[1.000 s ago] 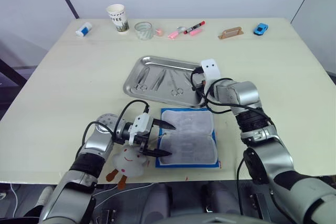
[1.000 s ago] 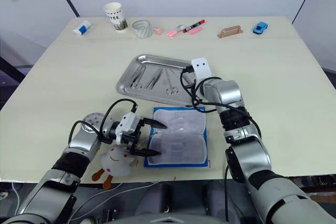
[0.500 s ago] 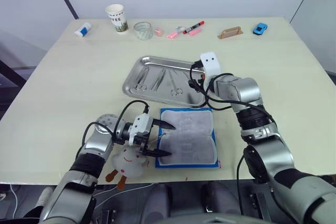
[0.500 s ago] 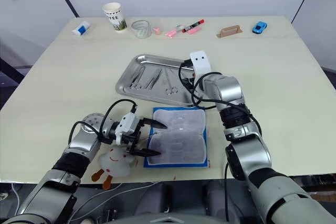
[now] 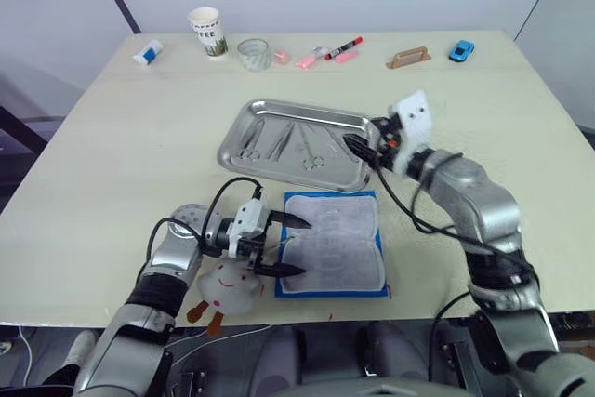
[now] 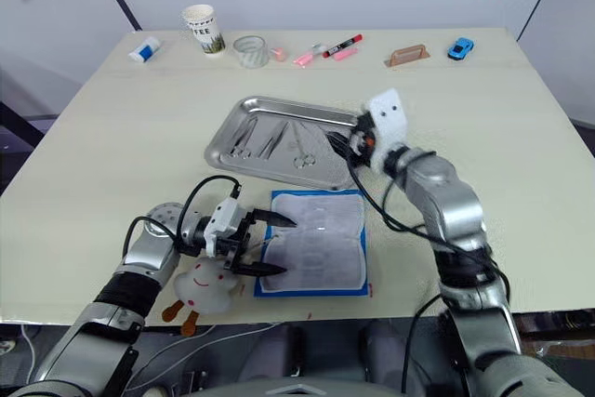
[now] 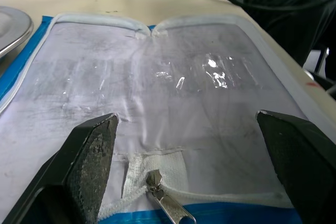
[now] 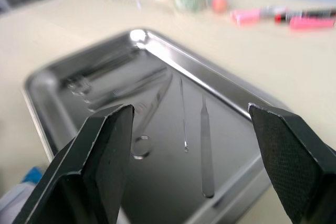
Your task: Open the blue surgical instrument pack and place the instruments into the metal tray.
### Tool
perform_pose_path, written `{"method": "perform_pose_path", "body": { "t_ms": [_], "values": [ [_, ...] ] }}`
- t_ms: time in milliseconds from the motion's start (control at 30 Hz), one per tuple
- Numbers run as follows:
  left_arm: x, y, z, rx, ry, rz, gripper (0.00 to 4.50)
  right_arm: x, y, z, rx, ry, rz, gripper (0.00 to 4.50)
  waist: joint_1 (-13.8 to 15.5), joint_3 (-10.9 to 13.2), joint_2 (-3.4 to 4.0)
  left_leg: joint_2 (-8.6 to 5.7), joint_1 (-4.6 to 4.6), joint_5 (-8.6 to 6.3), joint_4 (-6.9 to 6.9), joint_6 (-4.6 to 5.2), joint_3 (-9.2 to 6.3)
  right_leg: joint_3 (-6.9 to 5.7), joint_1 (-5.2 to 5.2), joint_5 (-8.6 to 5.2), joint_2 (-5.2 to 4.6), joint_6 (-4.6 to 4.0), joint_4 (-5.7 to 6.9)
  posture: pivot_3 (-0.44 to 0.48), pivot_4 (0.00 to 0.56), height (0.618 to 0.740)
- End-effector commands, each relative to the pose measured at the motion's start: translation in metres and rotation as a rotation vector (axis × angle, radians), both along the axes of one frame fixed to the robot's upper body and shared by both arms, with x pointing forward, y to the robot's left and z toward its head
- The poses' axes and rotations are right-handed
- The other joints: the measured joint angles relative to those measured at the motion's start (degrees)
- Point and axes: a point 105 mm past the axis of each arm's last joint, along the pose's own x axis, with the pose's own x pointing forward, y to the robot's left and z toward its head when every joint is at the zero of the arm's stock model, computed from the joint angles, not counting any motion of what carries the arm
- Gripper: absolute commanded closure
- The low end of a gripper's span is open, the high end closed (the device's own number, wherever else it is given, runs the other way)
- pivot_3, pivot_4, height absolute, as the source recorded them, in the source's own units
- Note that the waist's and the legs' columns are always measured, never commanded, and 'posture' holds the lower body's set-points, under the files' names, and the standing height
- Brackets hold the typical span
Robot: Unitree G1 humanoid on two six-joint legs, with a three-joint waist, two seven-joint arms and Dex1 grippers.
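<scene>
Several instruments [image 5: 279, 141] lie in the tray [image 5: 244, 114]; pack [image 5: 337, 244] lies open just beside it. Right gripper [image 5: 364, 150], fingers apart, empty, over the tray's rim. Left gripper [image 5: 290, 245] spread wide at the pack's edge. Risks: right arm nudging the tray; left snagging the lining.

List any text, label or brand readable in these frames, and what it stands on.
"FFEE": dark letters on the paper cup at the table's far edge, the start of the word hidden.
Small white bottle with a blue label: print too small to read.
Markers: no print legible.
</scene>
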Motion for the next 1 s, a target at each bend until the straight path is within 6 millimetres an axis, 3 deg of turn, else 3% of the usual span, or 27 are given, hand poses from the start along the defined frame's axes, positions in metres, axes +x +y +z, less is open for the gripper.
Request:
{"method": "perform_pose_path", "body": {
  "t_ms": [33, 200, 333, 433, 667, 767, 1000],
  "values": [
    [0.0, 0.0, 0.013, -0.058, 0.01, 0.01, 0.0, -0.021, -0.008, 0.023, 0.078, -0.135, 0.089, 0.66, -0.09, 0.06, -0.02, -0.01, 0.0, 0.0, 0.0, 0.0, 0.04, 0.03, -0.01, 0.01, -0.01, 0.01, 0.0, 0.0, 0.15, 0.728],
    [0.002, 0.004, 0.03, -0.113, 0.006, 0.056, 0.0, -0.033, -0.028, 0.02, 0.112, -0.144, 0.106, 0.66, -0.39, 0.23, -0.1, 0.03, 0.05, 0.0, 0.0, 0.0, 0.0, 0.06, -0.01, 0.0, 0.1, 0.01, 0.04, 0.0, 0.15, 0.728],
    [0.008, 0.014, 0.059, -0.208, -0.025, 0.178, 0.0, -0.051, -0.055, 0.012, 0.142, -0.12, 0.111, 0.66, -0.15, 0.4, -0.23, 0.04, 0.01, 0.0, 0.0, 0.0, -0.02, 0.05, -0.01, 0.0, 0.08, 0.0, 0.0, 0.0, 0.15, 0.728],
    [0.01, 0.026, 0.066, -0.208, -0.032, 0.289, 0.0, -0.062, -0.072, 0.004, 0.161, -0.098, 0.102, 0.05, -0.11, 0.46, -0.26, 0.01, -0.01, 0.0, 0.0, 0.0, 0.0, 0.14, 0.0, 0.0, 0.05, 0.02, -0.03, 0.0, 0.15, 0.728],
    [0.012, 0.076, 0.071, -0.208, -0.066, 0.621, 0.0, -0.089, -0.112, -0.015, 0.144, -0.047, 0.061, 0.05, -0.2, 0.52, -0.28, 0.01, 0.1, 0.0, -0.03, 0.0, 0.03, 0.18, 0.02, -0.01, 0.06, 0.03, 0.02, 0.0, 0.15, 0.728],
    [0.004, 0.096, 0.068, -0.19, -0.067, 0.716, 0.0, -0.101, -0.125, -0.027, 0.121, -0.016, 0.046, 0.05, -0.08, 0.56, -0.31, 0.01, 0.11, 0.0, -0.04, 0.0, 0.04, 0.18, 0.04, -0.01, 0.03, 0.03, 0.02, 0.0, 0.15, 0.728],
    [-0.014, 0.137, 0.037, -0.049, -0.029, 0.911, 0.0, -0.131, -0.151, -0.055, 0.045, 0.049, 0.041, 0.05, 0.03, 0.6, -0.36, -0.01, 0.14, 0.0, -0.05, -0.01, 0.09, 0.17, 0.04, -0.03, -0.05, 0.05, 0.0, 0.0, 0.15, 0.728]
  ]
}}
